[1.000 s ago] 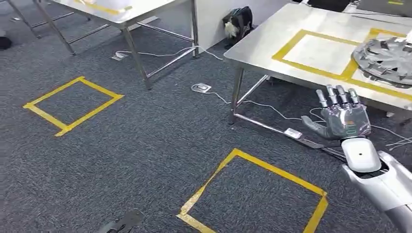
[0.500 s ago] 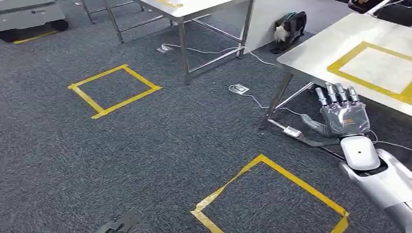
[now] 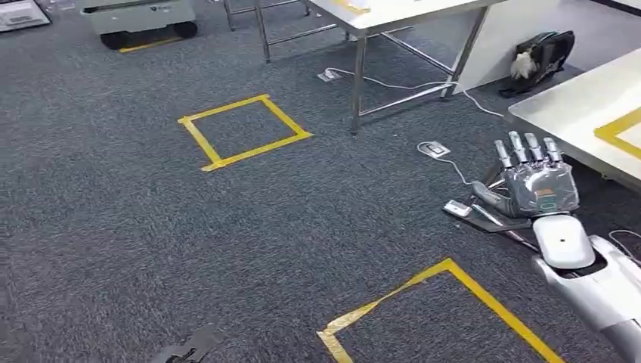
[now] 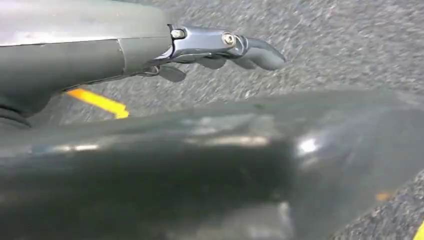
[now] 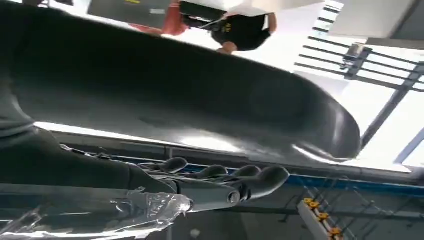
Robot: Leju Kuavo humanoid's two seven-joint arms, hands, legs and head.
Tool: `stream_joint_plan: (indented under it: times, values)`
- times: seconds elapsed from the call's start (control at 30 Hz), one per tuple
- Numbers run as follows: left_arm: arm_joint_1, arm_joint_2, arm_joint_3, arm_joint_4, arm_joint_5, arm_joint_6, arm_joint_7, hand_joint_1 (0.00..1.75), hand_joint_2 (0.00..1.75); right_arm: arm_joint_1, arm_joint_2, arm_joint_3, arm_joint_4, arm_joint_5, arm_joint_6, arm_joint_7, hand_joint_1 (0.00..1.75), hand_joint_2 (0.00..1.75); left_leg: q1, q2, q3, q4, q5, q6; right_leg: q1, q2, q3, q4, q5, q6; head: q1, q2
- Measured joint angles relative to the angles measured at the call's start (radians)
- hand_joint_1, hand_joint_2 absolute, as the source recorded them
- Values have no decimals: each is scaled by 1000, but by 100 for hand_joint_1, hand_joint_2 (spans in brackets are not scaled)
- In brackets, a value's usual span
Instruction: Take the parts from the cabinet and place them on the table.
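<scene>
**On the carpet between stations: the view has swung away from the parts**

On the grey carpet the head view has shifted sideways over the last second. The taped squares and table legs have all slid to the right together, so it is the camera that has turned, not the things. The pile of grey parts that lay on the right tabletop a second ago has left the picture; only a corner of that tabletop with a strip of yellow tape shows now. I judge the robot is turning away from the drop-off table, most likely heading back toward the cabinet for another load, though no cabinet can be made out here.

The right hand is raised in front of the body, its fingers straight and spread apart, holding nothing. The left hand hangs over the carpet with its fingers gently curled; nothing is in it, but whether they are apart or closed I cannot tell.

As for containers, a low grey wheeled unit stands at the far edge; its contents cannot be seen. Two yellow taped squares, one far and one near, mark the floor.
</scene>
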Motion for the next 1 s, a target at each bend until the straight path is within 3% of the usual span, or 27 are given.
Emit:
stream_joint_plan:
  times: [0.03,0.07,0.1,0.13,0.17,0.2,0.23,0.27,0.3,0.33,0.37,0.4,0.5,0.53,0.57,0.6,0.67,0.7,0.73,0.77,0.8,0.83,0.87,0.93,1.0]
  values:
    - [1,0,0,0,0,0,0,0,0,-2,0,0,0,0,0,0,0,0,-9,60,-6,18,-16,-4,1,-16,6,-4,1,-9,-2,0]
    - [-2,-1,0,0,0,0,0,0,0,-2,0,0,0,0,0,0,0,0,-10,107,-31,67,-48,-8,3,-30,8,-5,1,-14,-14,0]
    - [-7,-2,0,0,0,0,0,0,0,-1,0,0,0,0,0,0,0,0,-9,138,-72,148,-90,-11,6,-45,7,-5,0,-16,-12,0]
    - [-8,-3,0,0,0,0,0,0,0,0,0,0,0,0,0,0,0,0,-7,153,-116,237,-126,-14,8,-61,7,-5,-1,-17,-13,0]
    - [-8,-4,0,0,0,0,0,0,0,0,0,0,0,0,0,0,0,0,-5,158,-148,299,-144,-16,9,-75,7,-5,-1,-18,-13,0]
    - [-6,-4,0,0,0,0,0,0,0,0,0,1,0,0,0,0,0,0,-4,159,-157,318,-142,-18,9,-89,8,-5,-2,-17,-13,0]
    - [-6,-4,0,0,0,0,0,0,0,0,0,1,0,0,0,0,0,0,-2,160,-140,284,-113,-19,9,-105,9,-5,-3,-16,-14,0]
    - [-6,-3,0,0,0,0,0,0,0,0,0,1,0,0,0,0,0,0,0,165,-104,217,-75,-19,8,-118,11,-5,-5,-14,-13,0]
    - [-6,-3,0,0,0,0,0,0,0,0,0,1,0,0,0,0,0,0,0,183,-48,121,-33,-19,8,-131,16,-4,-8,-10,-13,0]
    - [-7,-2,0,0,0,0,0,0,0,-1,0,0,0,0,0,0,0,0,-1,225,3,40,-7,-18,10,-142,21,-4,-12,-4,-14,0]
    - [-10,-5,0,0,0,0,0,0,0,-1,-1,-2,0,0,0,0,0,0,-13,249,15,10,-22,-17,19,-151,20,1,-18,4,-17,0]
    - [-10,-5,0,0,0,0,0,0,0,-4,-2,-3,0,0,0,0,0,0,-8,227,10,11,-17,-2,21,-160,21,-1,-19,7,-11,0]
    - [-5,-2,0,0,5,0,0,0,0,-5,-2,-2,0,0,-1,0,0,0,-12,192,8,11,-18,17,16,-191,36,-11,-24,22,-14,0]
    - [-3,-2,0,0,5,0,0,0,0,-5,-2,-2,0,0,-2,0,0,0,-7,181,12,8,-16,25,9,-160,28,-2,-36,32,-10,0]
    - [-5,-2,1,0,5,0,0,0,0,-5,-2,-3,0,0,-4,0,0,0,-7,172,13,8,-17,31,8,-107,14,42,-66,29,-11,0]
    - [-7,-3,1,0,5,0,0,0,0,-4,-4,-4,0,0,-4,1,0,0,-7,162,13,8,-17,36,9,-75,-23,120,-104,27,-7,0]
    - [-7,-4,0,0,5,0,0,0,0,0,-5,-5,2,0,-4,1,0,0,-9,136,13,8,-17,38,14,-56,-116,297,-168,25,-5,0]
    - [-6,-4,1,0,5,0,0,0,0,4,-5,-4,3,0,-4,0,0,0,-9,123,13,8,-17,38,15,-56,-144,335,-169,23,-6,0]
    - [-6,-3,1,0,5,0,0,0,0,7,-5,-4,3,0,-4,0,0,0,-10,109,13,8,-16,39,16,-56,-148,322,-146,20,-5,0]
    - [-6,-3,1,0,5,0,0,0,0,7,-5,-5,3,0,-4,0,0,0,-10,95,14,8,-16,39,15,-55,-130,268,-105,16,-5,0]
    - [-6,-3,1,0,5,0,0,0,0,6,-5,-5,3,0,-4,0,0,0,-10,80,16,9,-16,38,15,-46,-88,171,-48,13,-6,0]
    - [-6,-4,1,0,5,0,0,0,0,4,-5,-6,3,0,-4,0,0,0,-9,68,18,9,-15,37,11,-14,-44,74,0,12,-5,0]
    - [-6,-4,1,0,5,0,0,0,0,3,-5,-6,3,0,-4,0,0,0,-9,56,15,9,-14,32,5,44,-19,22,-2,10,-6,0]
    - [-7,-3,1,0,6,0,0,0,0,5,-7,-7,4,0,-5,0,0,0,-4,34,4,8,-7,17,9,32,-8,8,-4,10,-5,0]
    - [0,-4,1,0,6,0,0,0,0,3,-7,-7,4,0,-5,0,0,0,2,10,0,0,2,1,15,11,-7,9,-1,-1,-7,0]
